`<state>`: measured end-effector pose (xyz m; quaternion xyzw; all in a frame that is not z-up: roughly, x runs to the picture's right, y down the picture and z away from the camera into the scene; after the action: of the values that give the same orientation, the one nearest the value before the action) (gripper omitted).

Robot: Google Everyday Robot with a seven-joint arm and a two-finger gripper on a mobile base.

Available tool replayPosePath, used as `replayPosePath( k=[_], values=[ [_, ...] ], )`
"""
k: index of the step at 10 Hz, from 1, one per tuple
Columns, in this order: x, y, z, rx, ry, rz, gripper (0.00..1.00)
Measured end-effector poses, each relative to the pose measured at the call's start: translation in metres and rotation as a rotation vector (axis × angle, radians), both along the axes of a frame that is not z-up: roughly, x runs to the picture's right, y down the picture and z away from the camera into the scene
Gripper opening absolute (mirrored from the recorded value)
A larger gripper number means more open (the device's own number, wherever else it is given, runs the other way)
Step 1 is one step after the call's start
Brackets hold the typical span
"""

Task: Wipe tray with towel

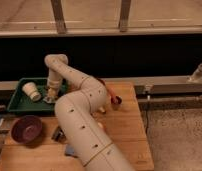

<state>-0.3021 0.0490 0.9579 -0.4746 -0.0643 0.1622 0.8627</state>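
The green tray [19, 104] lies at the back left of the wooden table. My gripper [50, 96] reaches down into its right half, with the arm arching over the tray's right rim. The gripper is shut, and a small pale bit of cloth, the towel [46, 99], shows under its tips against the tray floor. A white cup [31, 91] lies in the tray to the left of the gripper, apart from it.
A maroon bowl [26, 129] stands in front of the tray. Beside my arm lie a small dark object [57, 133] and a blue-grey sponge [71, 150]. An orange stick-like item [111, 94] and a dark item [116, 100] sit right of the arm. A dark wall runs behind the table.
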Motion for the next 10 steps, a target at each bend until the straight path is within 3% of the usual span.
replayPosePath(
  k=[4,7,10],
  values=[
    [-0.004,-0.002,0.005,0.011,-0.018,-0.011,0.0],
    [-0.027,-0.008,-0.03,0.027,-0.11,-0.013,0.0],
    [-0.034,-0.008,-0.051,0.029,-0.148,-0.019,0.0]
  ],
)
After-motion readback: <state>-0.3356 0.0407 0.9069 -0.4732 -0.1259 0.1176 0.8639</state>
